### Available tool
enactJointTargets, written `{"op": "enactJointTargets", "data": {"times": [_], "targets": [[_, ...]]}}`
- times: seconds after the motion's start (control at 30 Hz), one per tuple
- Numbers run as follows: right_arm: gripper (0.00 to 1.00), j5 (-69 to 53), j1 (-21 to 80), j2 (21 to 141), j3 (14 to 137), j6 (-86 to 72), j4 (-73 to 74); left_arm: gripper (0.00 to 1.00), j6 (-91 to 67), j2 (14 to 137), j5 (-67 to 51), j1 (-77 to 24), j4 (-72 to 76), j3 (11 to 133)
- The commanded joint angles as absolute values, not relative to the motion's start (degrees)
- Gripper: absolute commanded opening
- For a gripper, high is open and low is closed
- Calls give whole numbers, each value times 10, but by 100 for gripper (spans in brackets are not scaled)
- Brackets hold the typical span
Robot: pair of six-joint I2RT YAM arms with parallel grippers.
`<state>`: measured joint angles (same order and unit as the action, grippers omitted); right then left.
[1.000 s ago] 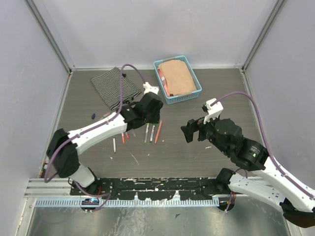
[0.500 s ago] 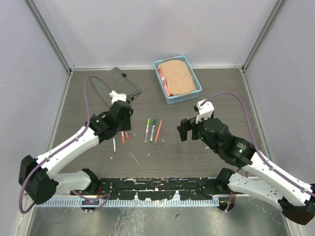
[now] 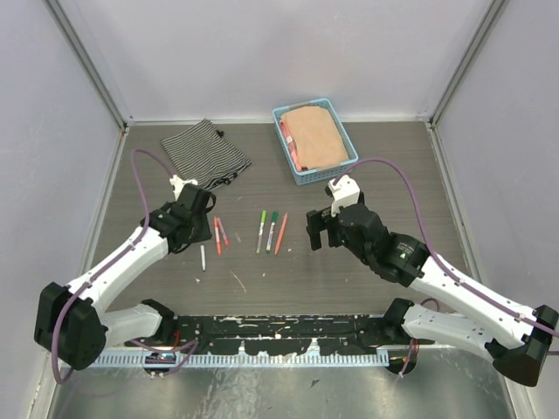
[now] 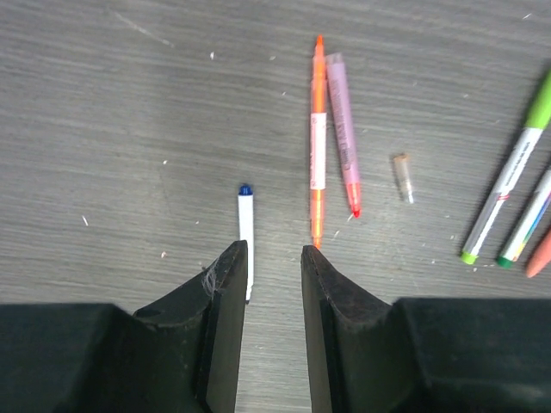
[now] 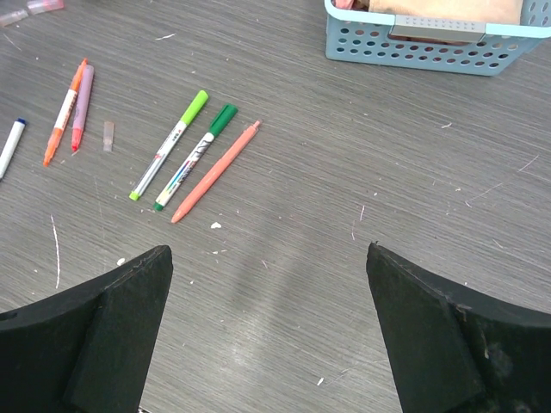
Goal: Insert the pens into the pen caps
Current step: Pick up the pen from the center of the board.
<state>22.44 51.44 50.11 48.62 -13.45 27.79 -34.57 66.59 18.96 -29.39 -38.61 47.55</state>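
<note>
A dark grey-brown surface with a wood grain fills the enclosure; fine pale scratches and white specks mark it (clearest from the wrist cameras). Three plain walls close it in: a back wall, a left wall and a right wall; all are a faint lilac-white. A slanting left post and right post of metal stand in the far corners. Along the near edge runs a black plate; then a pale slotted strip; then what looks like dull sheet metal. The light is soft and even.
</note>
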Motion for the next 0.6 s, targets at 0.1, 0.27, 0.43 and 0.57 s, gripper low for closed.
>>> {"op": "enactJointTargets", "data": {"times": [0.1,0.27,0.43,0.57], "targets": [[99,235,518,483,500,-144,253,38,-350,689,157,-281,-385,448],[99,238,518,481,499,-146,257,40,-361,714,152,-271,-395,440],[99,236,517,482,496,-149,258,41,-360,743,138,-255,-390,433],[99,235,518,483,497,-149,259,40,-354,763,113,-246,-377,430]]}}
